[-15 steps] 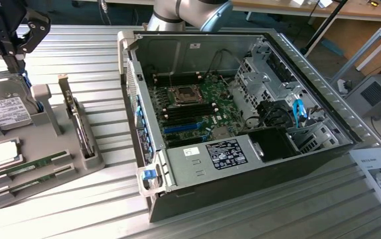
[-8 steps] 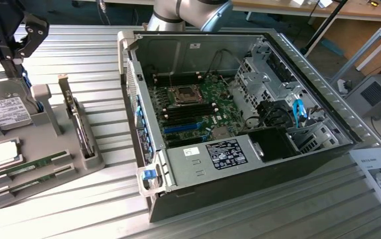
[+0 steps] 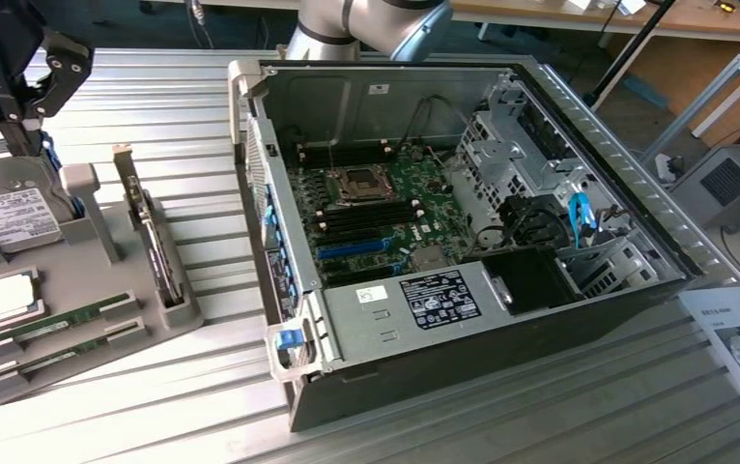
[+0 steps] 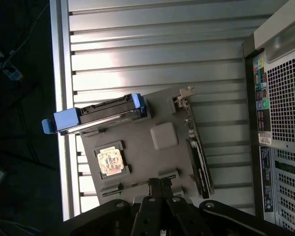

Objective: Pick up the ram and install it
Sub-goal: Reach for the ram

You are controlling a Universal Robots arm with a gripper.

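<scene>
Gripper (image 3: 19, 135), jaws together and empty, hangs above the grey holder (image 3: 87, 275). Both ram sticks (image 3: 54, 323) sit slotted along the holder's edge, untouched.

The black hand (image 3: 22, 143), fingers pressed together, hangs above a grey plastic holder (image 3: 93, 275) on the ribbed metal table (image 3: 538, 416). A thin green ram stick (image 3: 54, 320) and a second ram stick (image 3: 73, 350) lie in the holder, at the exterior view's left of the open black computer case (image 3: 447, 377).
</scene>
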